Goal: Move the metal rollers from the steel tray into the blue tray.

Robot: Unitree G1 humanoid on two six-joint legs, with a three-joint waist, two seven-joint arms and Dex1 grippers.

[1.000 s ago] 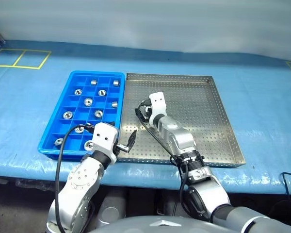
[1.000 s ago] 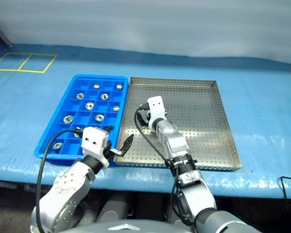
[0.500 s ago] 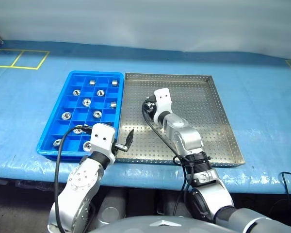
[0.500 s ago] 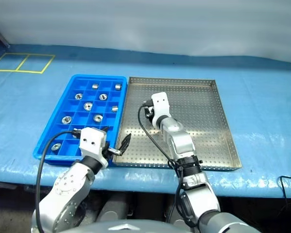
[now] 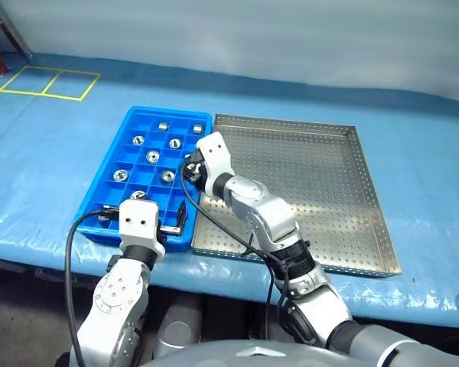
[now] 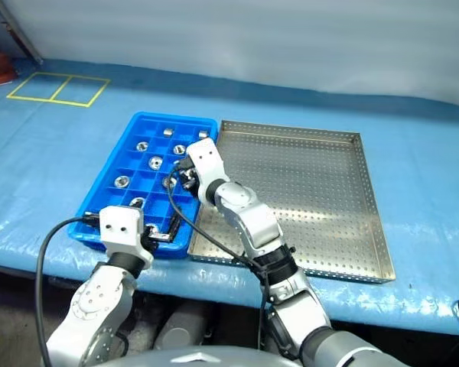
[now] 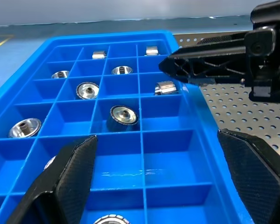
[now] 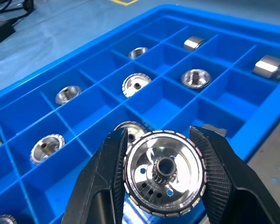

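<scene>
— Right gripper (image 8: 164, 172)?
— Jaws clamped on a roller (image 8: 164, 173): shiny round disc, knurled rim, small toothed hub around a dark centre hole. Ribbed black fingers (image 8: 213, 171) pressed to either side of the rim. Held above the blue tray (image 5: 111, 164), over its edge next to the steel tray (image 5: 321, 183).
— Left gripper (image 7: 158, 182)?
— Jaws wide apart, holding nothing; ribbed matte black fingers (image 7: 67, 175), hanging over the near end of the blue tray.
— The blue tray?
— Glossy plastic, thin walls forming a grid of square compartments. Other rollers (image 7: 123, 114) lying one to a cell, some flat with hubs up, a few short cylinders on their sides in the far cells.
— The steel tray?
— Dull silver, perforated floor of tiny round holes, low raised rim. Touching the blue tray side by side on the blue-covered desk (image 5: 46, 153).
</scene>
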